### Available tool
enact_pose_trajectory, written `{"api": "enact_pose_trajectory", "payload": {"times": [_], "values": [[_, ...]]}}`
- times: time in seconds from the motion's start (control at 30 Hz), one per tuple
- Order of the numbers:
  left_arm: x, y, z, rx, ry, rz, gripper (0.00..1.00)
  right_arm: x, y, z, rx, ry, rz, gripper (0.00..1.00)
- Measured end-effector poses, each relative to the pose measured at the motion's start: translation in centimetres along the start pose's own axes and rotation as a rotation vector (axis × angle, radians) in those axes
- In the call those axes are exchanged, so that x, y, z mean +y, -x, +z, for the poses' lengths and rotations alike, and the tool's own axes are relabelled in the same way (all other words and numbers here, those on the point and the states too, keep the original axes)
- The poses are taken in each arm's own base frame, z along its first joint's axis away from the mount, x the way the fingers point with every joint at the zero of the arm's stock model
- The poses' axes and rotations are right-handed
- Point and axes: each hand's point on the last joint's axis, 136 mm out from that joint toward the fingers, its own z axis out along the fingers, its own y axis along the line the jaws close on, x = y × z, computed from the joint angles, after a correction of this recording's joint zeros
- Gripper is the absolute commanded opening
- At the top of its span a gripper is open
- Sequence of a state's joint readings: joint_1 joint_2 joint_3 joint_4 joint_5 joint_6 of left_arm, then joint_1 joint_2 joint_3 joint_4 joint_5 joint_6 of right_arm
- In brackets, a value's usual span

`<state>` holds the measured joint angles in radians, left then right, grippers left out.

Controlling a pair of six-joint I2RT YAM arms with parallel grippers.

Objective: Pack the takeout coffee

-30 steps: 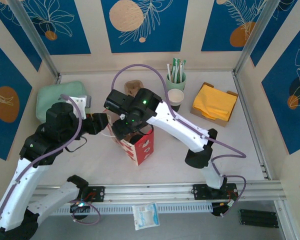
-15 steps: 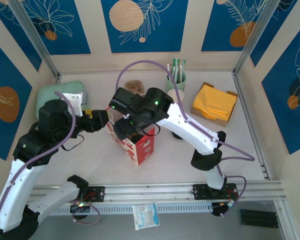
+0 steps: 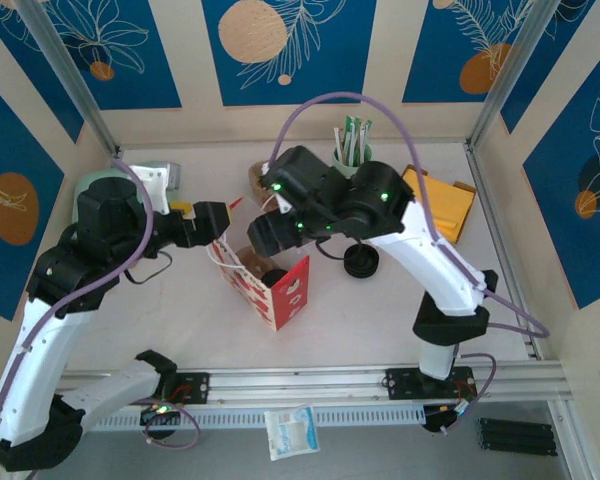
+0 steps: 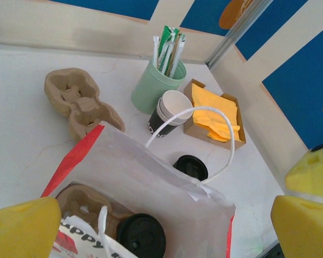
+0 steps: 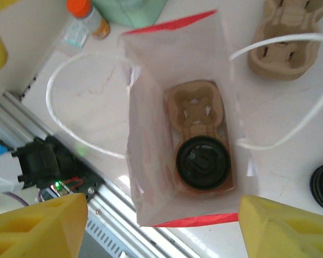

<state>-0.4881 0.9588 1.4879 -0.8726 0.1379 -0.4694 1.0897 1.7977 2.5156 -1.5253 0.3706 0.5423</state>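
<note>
Inside the bag (image 5: 146,134) a carrier (image 5: 196,105) holds a lidded cup (image 5: 203,162); behind the bag, a stack of empty paper cups stands beside the stick cup (image 4: 151,86).

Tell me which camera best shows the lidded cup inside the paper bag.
Right wrist view: it looks straight down on the lidded cup in its cardboard tray. The left wrist view cuts the lidded cup off at its bottom edge; the top view, just a dark patch.

Robotics test booth dressed as a coffee counter: a left arm (image 3: 35,340) and a right arm (image 3: 435,262) bolted to an aluminium rail (image 3: 310,382), blue printed wall panels (image 3: 280,50) behind, and a paper bag (image 3: 285,288), cup of sticks (image 3: 352,158) and napkin box (image 3: 435,208) on the white table (image 3: 180,310).
</note>
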Motion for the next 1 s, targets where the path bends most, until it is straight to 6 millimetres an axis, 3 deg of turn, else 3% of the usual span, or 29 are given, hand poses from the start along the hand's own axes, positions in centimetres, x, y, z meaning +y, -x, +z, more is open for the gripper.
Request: {"api": "enact_pose_trajectory", "payload": {"times": [0.23, 0.53, 0.8, 1.0], "values": [[-1.2, 1.8, 1.9, -0.001, -0.040, -0.001, 0.99, -5.9, 2.1, -1.3, -0.095, -0.039, 0.130, 0.75], [-2.1, 3.5, 5.4, 0.023, -0.075, -0.020, 0.99, -17.0, 3.6, -0.9, -0.194, -0.086, 0.406, 0.75], [-3.1, 4.6, 8.5, 0.038, -0.115, -0.013, 1.00, -25.6, 4.8, 1.4, -0.226, -0.108, 0.593, 0.70], [-3.3, 4.9, 11.4, 0.070, -0.122, -0.013, 0.99, -30.8, 5.6, 4.9, -0.203, -0.120, 0.655, 0.59]]}}
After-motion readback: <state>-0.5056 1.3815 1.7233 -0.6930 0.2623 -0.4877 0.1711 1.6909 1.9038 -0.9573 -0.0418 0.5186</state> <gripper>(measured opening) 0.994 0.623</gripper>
